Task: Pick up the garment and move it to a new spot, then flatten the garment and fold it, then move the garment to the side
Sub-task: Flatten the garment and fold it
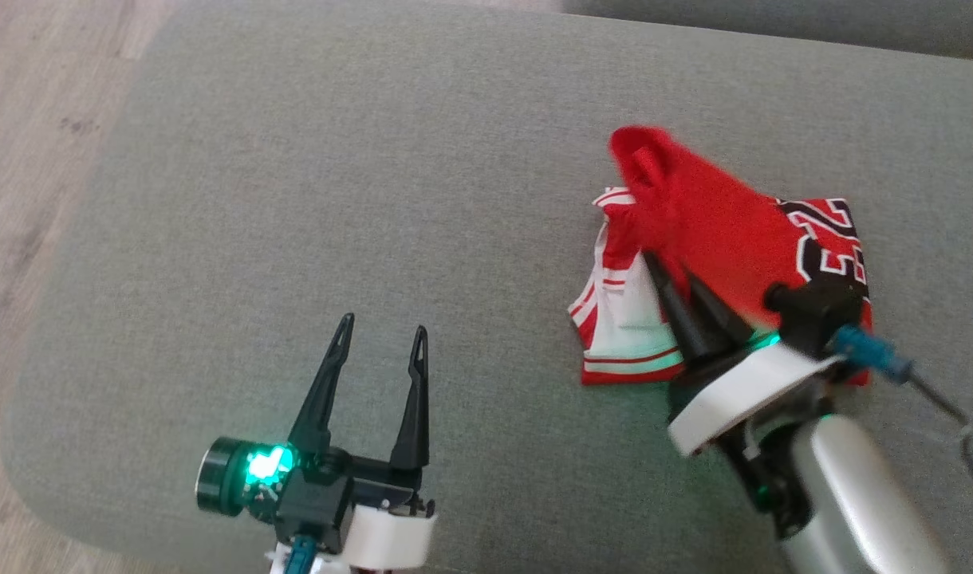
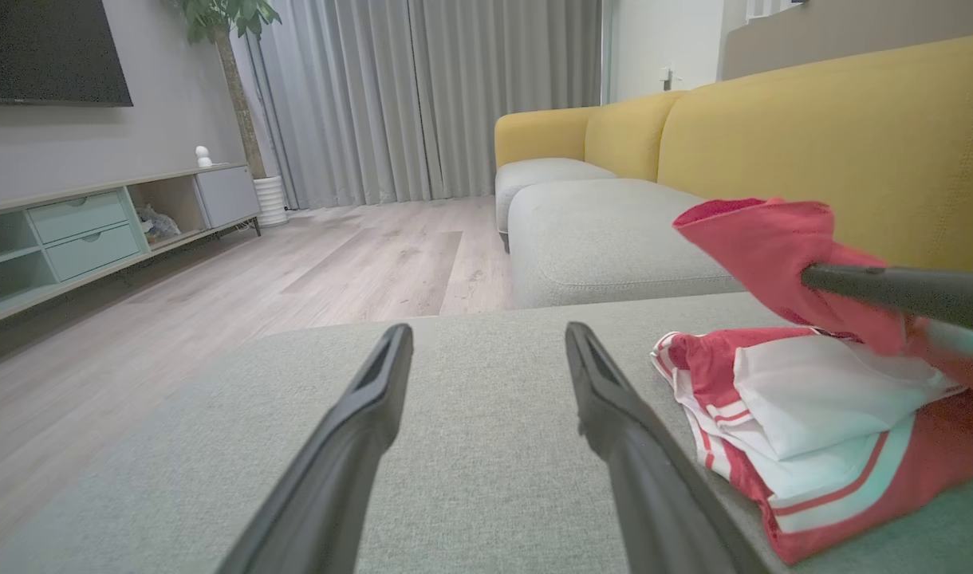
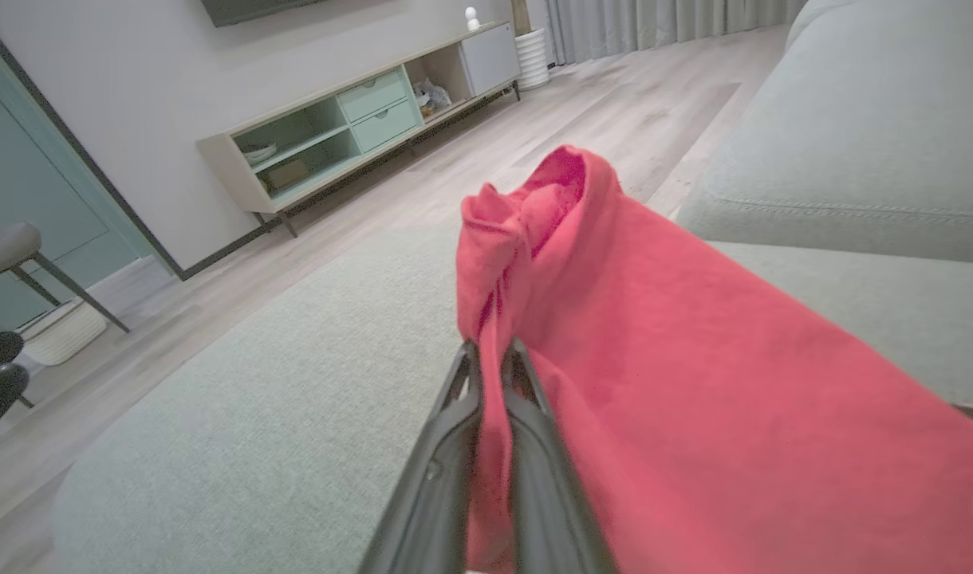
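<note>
floor [image 1: 24,159]: pale wood boards out to the left of the left tool [image 1: 384,324], past the rounded edge of the cushion [image 1: 470,143].
left tool [image 2: 488,331]: fingers spread wide, gripping nothing. It points away from the robot, low over the cushion and well apart from the garment [image 1: 726,231].
cushion: grey-green woven cloth lying under both tools.
cabinet [image 2: 96,227]: low, with pale green drawers, far ahead and to the left of the left tool, against the wall.
curtains [image 2: 423,96]: grey and full length, far ahead of the left tool.
garment: red and white jersey bunched on the cushion, off to the right of the left tool. It lies beneath the right tool [image 1: 668,267] and around its fingers, with one part lifted off the pile.
white panel [image 1: 626,323]: trimmed with red stripes, flat on the cushion just left of the right tool's fingers.
red flap [image 3: 654,383]: raised cloth caught at the right tool's tips. It rises ahead of the tool with its top curled over, and drapes down the tool's right side.
right tool [image 3: 494,346]: fingers pressed together, pinching a fold of the red flap. It points away from the robot and leans a little left.
numerals [image 1: 829,239]: black with a white outline on red cloth, to the right of the right tool's fingers.
backrest [image 2: 853,135]: yellow and upright, beyond the right tool.
</note>
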